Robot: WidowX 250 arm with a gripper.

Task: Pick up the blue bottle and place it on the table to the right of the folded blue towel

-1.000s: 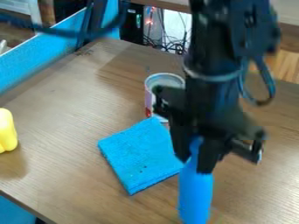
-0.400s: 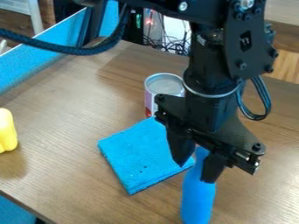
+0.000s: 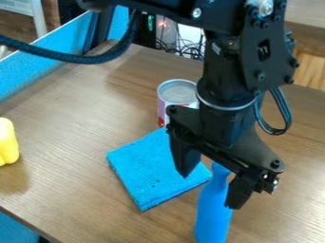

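Note:
The black gripper [image 3: 209, 190] hangs at the lower right of centre, its two fingers spread apart. A blue bottle-shaped object [image 3: 213, 211] stands on the table, its narrow top between and slightly behind the fingers; whether either finger touches it I cannot tell. The left finger is over the edge of a folded blue cloth [image 3: 151, 167], which lies flat left of the bottle. Behind the cloth is a can [image 3: 177, 95] with a metal top, partly covered by the gripper.
A yellow object [image 3: 7, 142] sits at the left edge of the brown table [image 3: 70, 123]. A blue panel [image 3: 44, 66] borders the table at upper left, and a black cable [image 3: 76, 58] from the arm loops above that side. Wires lie beyond the back edge.
The fingers have parted from around the bottle, which earlier was between them. The gripper has barely moved. The bottle, cloth and can stay about where they were.

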